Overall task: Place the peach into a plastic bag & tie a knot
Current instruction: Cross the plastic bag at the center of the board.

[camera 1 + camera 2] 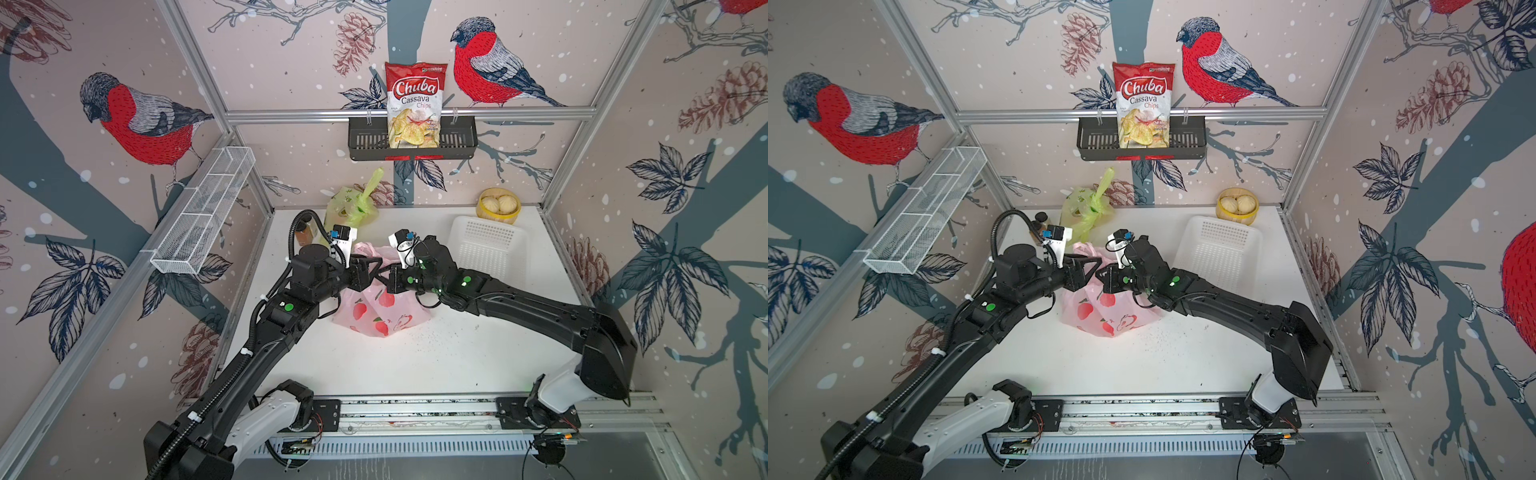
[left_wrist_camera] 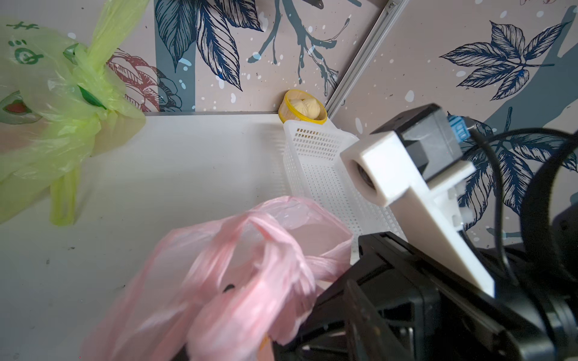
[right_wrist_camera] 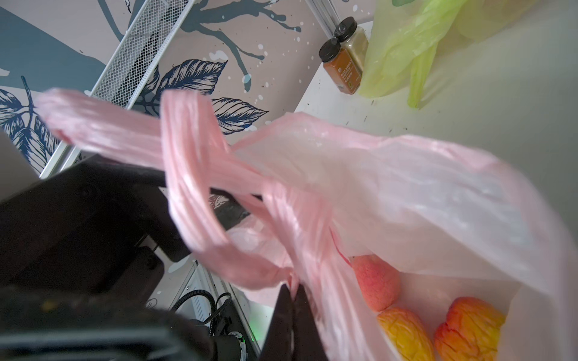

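A wire shelf (image 1: 203,212) hangs on the left wall, with two spice jars (image 3: 344,62) and a knotted green bag (image 1: 353,208) at the back of the table (image 1: 415,365). Mid-table, the left gripper (image 1: 377,273) sits over the pink bag (image 1: 374,311), its jaws parted in both top views and a handle loop draped across it. The peaches (image 3: 377,283) lie inside the bag, whose mouth is untied. The right gripper (image 3: 292,297), just beside the left, is clamped on a pink handle strip. Farther right stand a white basket (image 1: 490,245) and a steamer (image 1: 498,217) of buns
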You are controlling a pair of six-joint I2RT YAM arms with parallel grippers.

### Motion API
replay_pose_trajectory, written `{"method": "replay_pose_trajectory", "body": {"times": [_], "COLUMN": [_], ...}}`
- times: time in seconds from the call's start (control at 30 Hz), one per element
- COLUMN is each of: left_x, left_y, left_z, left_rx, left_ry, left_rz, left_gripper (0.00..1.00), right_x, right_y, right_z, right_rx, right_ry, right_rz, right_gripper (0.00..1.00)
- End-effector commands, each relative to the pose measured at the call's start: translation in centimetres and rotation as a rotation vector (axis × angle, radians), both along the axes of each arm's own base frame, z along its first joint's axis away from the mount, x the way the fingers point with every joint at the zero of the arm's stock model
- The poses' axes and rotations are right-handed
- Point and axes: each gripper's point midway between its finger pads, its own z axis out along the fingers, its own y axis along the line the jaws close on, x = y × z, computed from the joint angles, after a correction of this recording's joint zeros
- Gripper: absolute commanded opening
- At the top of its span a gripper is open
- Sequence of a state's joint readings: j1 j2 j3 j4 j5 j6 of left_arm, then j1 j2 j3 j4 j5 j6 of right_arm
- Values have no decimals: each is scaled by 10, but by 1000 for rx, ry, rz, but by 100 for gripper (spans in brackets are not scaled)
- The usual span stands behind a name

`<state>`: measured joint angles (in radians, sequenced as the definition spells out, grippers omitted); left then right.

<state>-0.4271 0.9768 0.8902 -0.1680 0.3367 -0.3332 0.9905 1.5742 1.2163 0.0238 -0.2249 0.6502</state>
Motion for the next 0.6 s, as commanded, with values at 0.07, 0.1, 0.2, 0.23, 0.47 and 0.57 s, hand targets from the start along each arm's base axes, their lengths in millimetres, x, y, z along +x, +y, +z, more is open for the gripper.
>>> {"method": "replay_pose_trajectory", "body": {"times": [0.07, 0.1, 0.2, 0.23, 0.47, 0.57], "left_x": [7, 8, 7, 7, -1, -4], "left_y": [-1, -1, -3, -4, 3, 9], "left_z": [7, 6, 7, 6, 8, 5], "left_rx": [-7, -7, -10, -9, 23, 58], "left_ry": [-23, -21, -21, -19, -12, 10], "left_rz": [11, 9, -4, -5, 2, 19], "left_gripper": [44, 40, 31, 32, 53, 56], "right_x": [-8, -9, -11, -10, 0, 3], "right_y": [7, 7, 6, 5, -7, -9], "right_z": [7, 6, 6, 6, 11, 10], "right_rx": [13, 10, 8, 8, 24, 27], "right_ry": [-26, -26, -28, -30, -28, -25], "right_rz": [40, 42, 45, 42, 1, 1], "right_gripper": [0, 0, 0, 0, 0, 0]}}
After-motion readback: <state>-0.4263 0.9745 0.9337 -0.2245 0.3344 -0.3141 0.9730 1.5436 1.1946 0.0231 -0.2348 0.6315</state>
